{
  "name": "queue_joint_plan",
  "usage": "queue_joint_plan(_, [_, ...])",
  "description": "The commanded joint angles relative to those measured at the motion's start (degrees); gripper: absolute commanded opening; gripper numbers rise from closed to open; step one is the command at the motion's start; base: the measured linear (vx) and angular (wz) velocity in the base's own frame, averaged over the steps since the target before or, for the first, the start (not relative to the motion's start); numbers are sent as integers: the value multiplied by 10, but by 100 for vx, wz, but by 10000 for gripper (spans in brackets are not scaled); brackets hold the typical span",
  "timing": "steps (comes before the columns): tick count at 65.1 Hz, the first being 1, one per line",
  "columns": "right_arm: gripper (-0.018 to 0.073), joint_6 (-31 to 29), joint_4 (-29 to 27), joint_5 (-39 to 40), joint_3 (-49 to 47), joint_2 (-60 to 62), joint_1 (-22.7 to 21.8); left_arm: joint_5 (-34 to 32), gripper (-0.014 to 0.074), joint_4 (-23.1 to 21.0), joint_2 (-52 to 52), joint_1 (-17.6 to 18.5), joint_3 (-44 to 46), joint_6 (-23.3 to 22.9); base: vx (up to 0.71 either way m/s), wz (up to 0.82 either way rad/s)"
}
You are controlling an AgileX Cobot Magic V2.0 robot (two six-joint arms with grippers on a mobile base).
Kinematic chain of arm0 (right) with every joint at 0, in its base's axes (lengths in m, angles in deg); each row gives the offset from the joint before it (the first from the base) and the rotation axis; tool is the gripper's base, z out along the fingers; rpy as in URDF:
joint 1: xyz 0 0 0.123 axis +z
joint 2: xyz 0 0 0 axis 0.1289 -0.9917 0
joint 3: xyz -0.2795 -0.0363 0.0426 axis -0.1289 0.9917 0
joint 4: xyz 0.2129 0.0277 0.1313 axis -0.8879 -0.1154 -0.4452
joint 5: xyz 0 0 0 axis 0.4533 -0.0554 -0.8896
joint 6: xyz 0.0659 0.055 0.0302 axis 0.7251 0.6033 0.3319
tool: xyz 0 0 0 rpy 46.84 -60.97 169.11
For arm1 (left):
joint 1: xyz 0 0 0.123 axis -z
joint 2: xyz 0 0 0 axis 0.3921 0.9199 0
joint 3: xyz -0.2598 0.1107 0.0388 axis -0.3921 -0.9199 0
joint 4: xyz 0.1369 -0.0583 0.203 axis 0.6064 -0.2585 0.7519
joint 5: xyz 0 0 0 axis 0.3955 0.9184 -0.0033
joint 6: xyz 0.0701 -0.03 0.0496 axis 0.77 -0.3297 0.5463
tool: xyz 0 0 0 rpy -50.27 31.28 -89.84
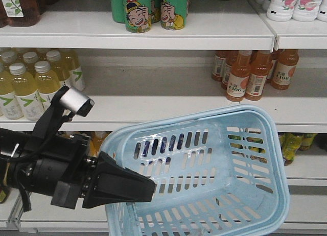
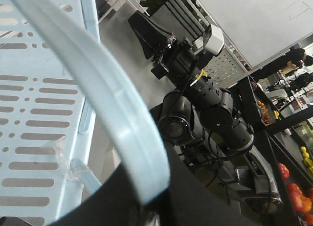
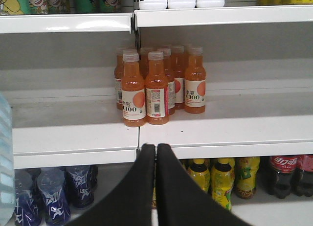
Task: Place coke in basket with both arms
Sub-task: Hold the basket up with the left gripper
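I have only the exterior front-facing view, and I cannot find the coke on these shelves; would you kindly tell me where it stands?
Observer: The right wrist view shows the coke one level below the orange bottles, right of some yellow-capped bottles.
Operator: Thank you. Is the right gripper holding anything?
Observer: No; the right gripper is empty, its fingers shut together, pointing toward the orange bottles.
Operator: And what carries the basket?
Observer: The left wrist view shows the rim of the basket running into the left gripper, whose fingers seem clamped on it.
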Motion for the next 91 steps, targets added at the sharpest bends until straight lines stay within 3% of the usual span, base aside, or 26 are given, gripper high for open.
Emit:
queue_joint_plan(1, [-5, -4, 6, 41, 4, 8, -3, -89, -8, -50, -17, 3, 16, 2, 0, 0])
queue_joint_plan(8, [-5, -4, 6, 41, 4, 8, -3, -75, -8, -26, -15, 3, 16, 2, 0, 0])
queue_joint_plan(13, [-5, -4, 6, 41, 4, 8, -3, -42, -8, 41, -10, 3, 16, 2, 0, 0])
queue_joint_plan(23, [-5, -4, 6, 41, 4, 8, -3, -7, -8, 42, -3, 2, -36, 2, 0, 0])
queue_joint_plan(35, [-5, -4, 6, 41, 4, 8, -3, -26, -8, 41, -4, 2, -68, 2, 0, 0])
queue_joint_plan(40, [-5, -4, 6, 41, 4, 8, -3, -50, -8, 20, -4, 2, -68, 2, 0, 0])
queue_joint_plan(48, [-5, -4, 6, 41, 4, 8, -3, -102, -7, -50, -4, 2, -68, 2, 0, 0])
queue_joint_plan(56, [-5, -4, 6, 41, 4, 8, -3, -102, -7, -126, -19, 2, -60, 2, 0, 0])
queue_joint_plan(62, [-5, -4, 6, 41, 4, 8, -3, -102, -6, -157, -29, 2, -44, 2, 0, 0])
queue_joint_plan(91, [-5, -4, 6, 41, 4, 8, -3, -102, -6, -160, -45, 2, -29, 2, 0, 0])
